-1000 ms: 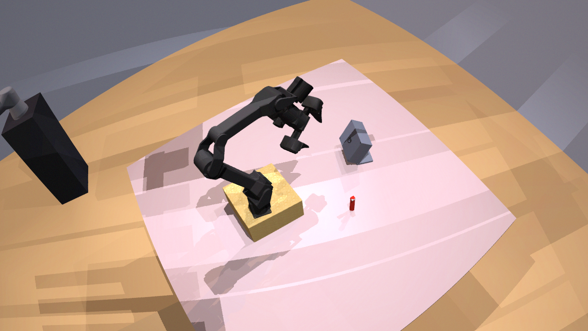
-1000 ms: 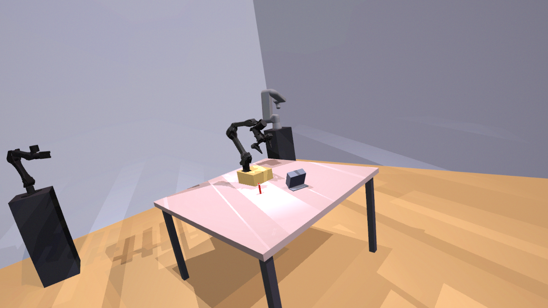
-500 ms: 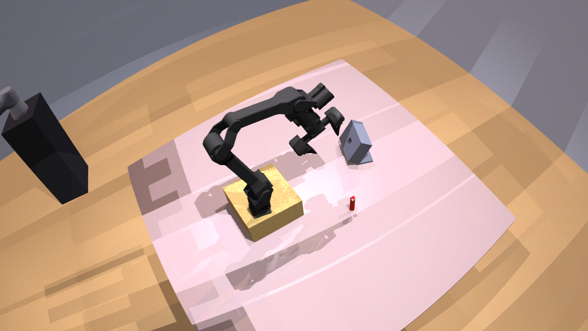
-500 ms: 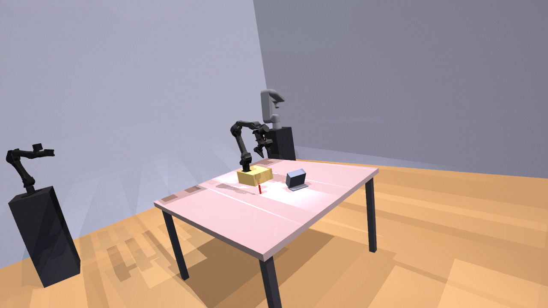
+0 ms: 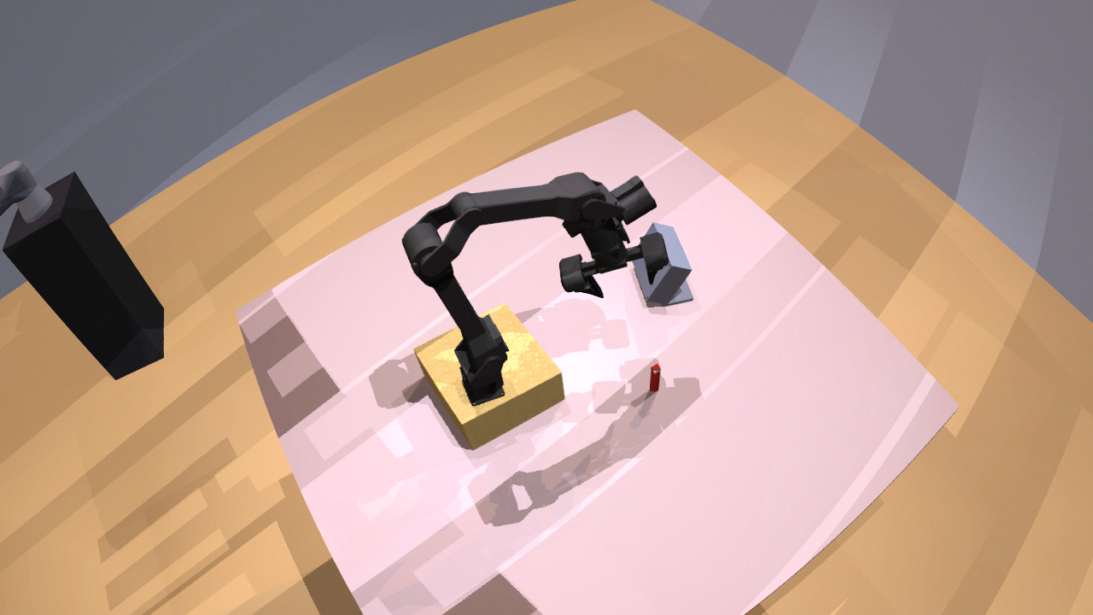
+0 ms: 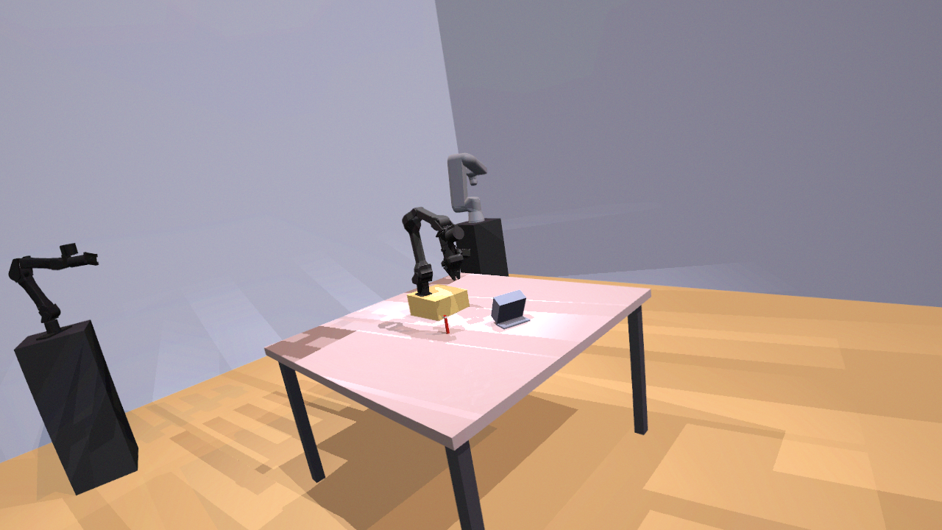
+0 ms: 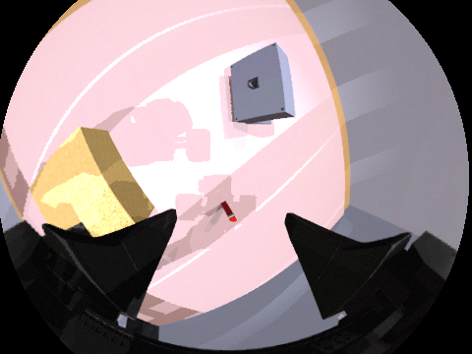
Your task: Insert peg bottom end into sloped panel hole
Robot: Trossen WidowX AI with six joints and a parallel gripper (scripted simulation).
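Note:
The small red peg [image 5: 654, 378] [image 6: 446, 325] [image 7: 228, 210] stands upright on the pink table, with a small pale mark near its top. The blue-grey sloped panel [image 5: 670, 284] [image 6: 508, 308] [image 7: 261, 104] stands apart from it. The panel's one dark hole [image 7: 253, 83] shows in the wrist view; its exact shape is too small to tell. My gripper [image 5: 626, 287] [image 6: 455, 275] [image 7: 231, 216] is wide open and empty, high above the table. In the wrist view the peg appears between the fingertips, well beyond them. In the top view one finger hides part of the panel.
The arm stands on a yellow block [image 5: 516, 409] [image 6: 427, 305] [image 7: 69, 159] on the pink table [image 5: 802, 397] [image 6: 408, 375]. Away from the table, a black pedestal [image 5: 84, 283] [image 6: 487, 246] bears a grey arm, and another black pedestal [image 6: 75, 408] bears a black arm.

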